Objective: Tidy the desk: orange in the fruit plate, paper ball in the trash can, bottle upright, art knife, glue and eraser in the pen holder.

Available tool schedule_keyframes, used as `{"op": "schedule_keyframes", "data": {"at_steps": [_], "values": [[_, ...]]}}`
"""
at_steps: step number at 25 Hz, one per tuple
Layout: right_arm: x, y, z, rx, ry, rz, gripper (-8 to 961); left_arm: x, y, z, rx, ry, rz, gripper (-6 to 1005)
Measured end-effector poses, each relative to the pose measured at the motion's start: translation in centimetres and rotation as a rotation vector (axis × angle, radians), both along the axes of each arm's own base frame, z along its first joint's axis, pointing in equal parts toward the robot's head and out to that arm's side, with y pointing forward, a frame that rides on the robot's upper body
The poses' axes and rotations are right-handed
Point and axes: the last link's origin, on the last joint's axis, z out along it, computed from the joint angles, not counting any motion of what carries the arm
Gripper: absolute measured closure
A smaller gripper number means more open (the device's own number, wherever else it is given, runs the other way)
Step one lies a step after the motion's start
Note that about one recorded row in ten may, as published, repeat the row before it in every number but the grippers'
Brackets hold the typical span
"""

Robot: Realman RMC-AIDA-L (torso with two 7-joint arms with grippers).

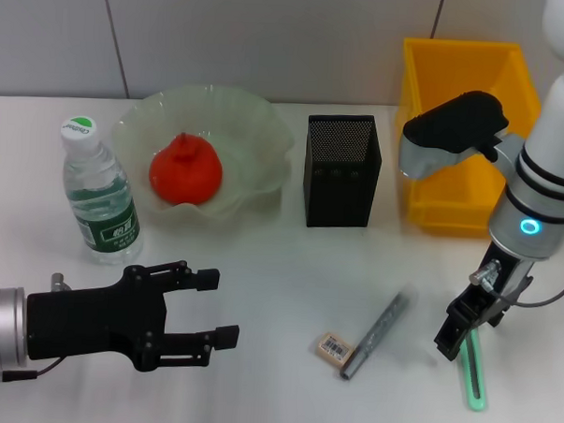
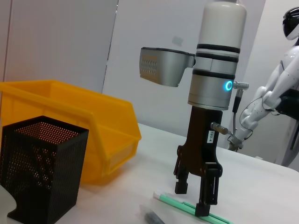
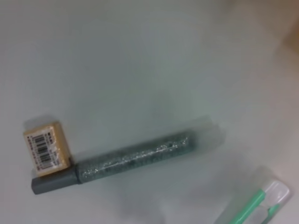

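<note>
Right gripper (image 1: 465, 343) spread astride art knife; left gripper (image 1: 210, 308) wide.

A white table (image 1: 279, 268) carries everything. The pen holder (image 1: 341, 172) stands near its middle. Left of the holder sits the fruit plate (image 1: 257, 140), and farther left the bottle (image 1: 99, 196) stands upright. Right of the holder is the trash can (image 1: 451, 195). In front of the holder lie the glue, the eraser (image 1: 332, 348) touching it, and the art knife farther right.
</note>
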Motion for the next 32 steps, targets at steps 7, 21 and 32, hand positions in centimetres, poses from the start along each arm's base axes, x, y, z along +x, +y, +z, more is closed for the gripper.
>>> {"op": "schedule_keyframes", "data": {"at_steps": [7,21,32], "values": [[-0.04,-0.15,-0.37,-0.014,-0.001,0.011,260,0.00,0.01,-0.02,0.001,0.000,0.001,187],[0.36,-0.26,-0.40,-0.015,0.002,0.010,365,0.10,0.11,-0.02,0.001,0.000,-0.002,187],[0.49,-0.19,-0.58,-0.019,-0.016,0.035,399,0.19,0.19,-0.01,0.001,0.000,-0.006,187]]}}
